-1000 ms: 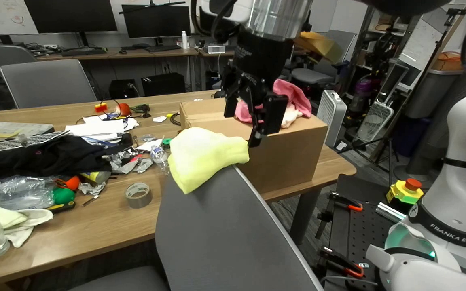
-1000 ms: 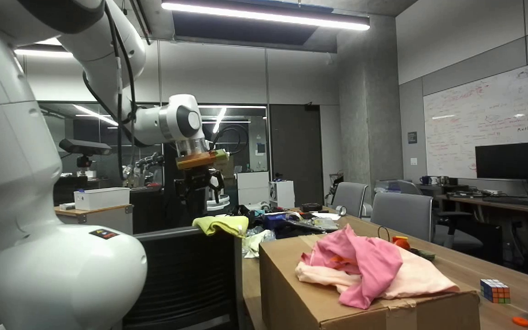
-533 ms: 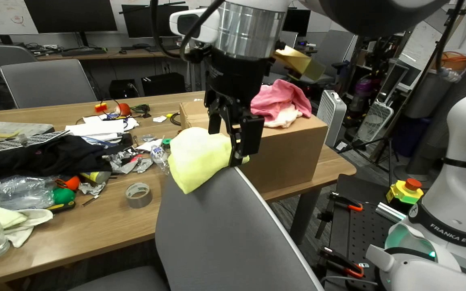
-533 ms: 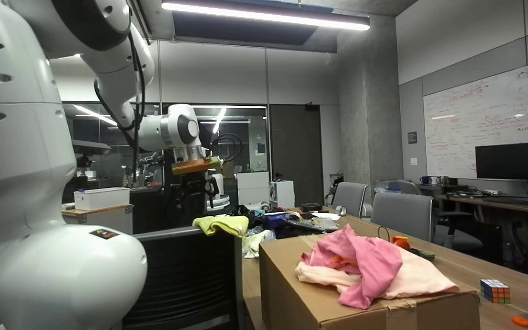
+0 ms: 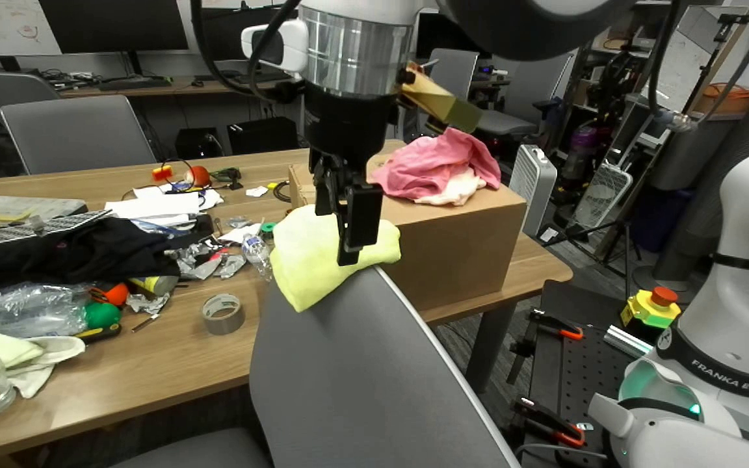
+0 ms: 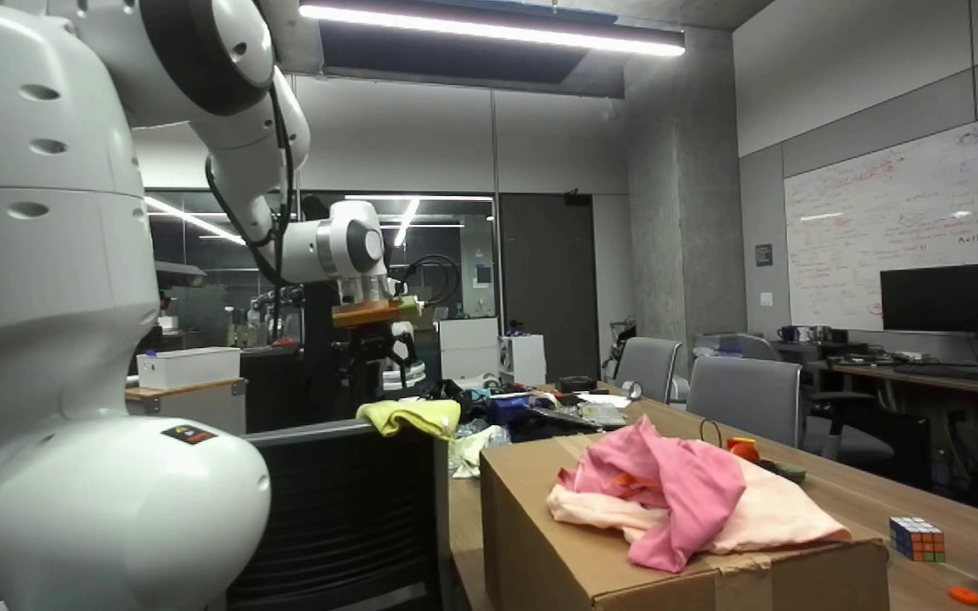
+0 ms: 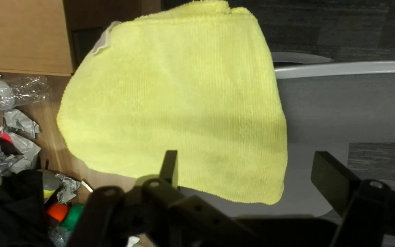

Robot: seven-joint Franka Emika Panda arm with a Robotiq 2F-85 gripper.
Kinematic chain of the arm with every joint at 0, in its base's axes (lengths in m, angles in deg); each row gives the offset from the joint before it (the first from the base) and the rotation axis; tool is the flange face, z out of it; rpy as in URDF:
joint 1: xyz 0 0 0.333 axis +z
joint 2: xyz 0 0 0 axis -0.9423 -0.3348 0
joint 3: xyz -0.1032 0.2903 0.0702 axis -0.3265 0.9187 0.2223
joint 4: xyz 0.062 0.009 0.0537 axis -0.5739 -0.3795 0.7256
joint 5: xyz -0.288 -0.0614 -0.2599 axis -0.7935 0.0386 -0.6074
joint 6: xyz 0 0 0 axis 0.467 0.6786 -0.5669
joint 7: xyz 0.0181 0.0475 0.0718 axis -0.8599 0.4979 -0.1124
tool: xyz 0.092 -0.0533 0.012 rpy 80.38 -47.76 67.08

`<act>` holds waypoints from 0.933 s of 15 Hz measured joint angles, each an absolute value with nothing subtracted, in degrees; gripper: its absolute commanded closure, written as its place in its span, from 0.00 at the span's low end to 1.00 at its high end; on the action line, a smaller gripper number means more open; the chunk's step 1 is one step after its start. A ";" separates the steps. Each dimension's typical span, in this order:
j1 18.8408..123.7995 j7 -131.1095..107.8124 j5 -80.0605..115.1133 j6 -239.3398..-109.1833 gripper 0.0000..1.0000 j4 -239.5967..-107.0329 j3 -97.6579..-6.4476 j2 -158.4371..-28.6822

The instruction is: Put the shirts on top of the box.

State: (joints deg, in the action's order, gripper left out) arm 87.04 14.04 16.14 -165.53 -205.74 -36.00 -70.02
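Rises in a white upper arm (image 6: 47, 297) to the elbow (image 6: 205, 55), then slopes down through the forearm (image 6: 247, 174) to the wrist (image 6: 357, 242). Points the gripper (image 7: 250, 175) straight down, or close to it, in both exterior views. Spreads the black fingers (image 7: 333, 181) wide in the wrist view, one to either side, with flat inner faces turned toward each other. Wears dark cables (image 5: 199, 32) looped beside the wrist, and stands on a white base (image 5: 732, 325) banded in black and lettered FRANKA EMIKA.
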 measured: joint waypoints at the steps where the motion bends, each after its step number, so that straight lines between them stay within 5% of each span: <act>1: 86.80 13.87 16.09 -165.53 0.00 -205.43 -36.00 -70.90; 10: 85.86 11.47 13.96 -164.78 0.00 -202.68 -36.00 -76.60; 11: 85.75 11.27 13.85 -164.71 0.05 -202.47 -36.00 -76.88; 12: 85.62 11.16 13.78 -164.63 0.27 -202.27 -36.00 -77.12; 14: 85.42 10.94 13.36 -164.39 0.32 -201.86 -36.00 -77.36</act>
State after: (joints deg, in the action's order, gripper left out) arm 85.42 10.94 13.36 -164.39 -201.86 -36.00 -77.36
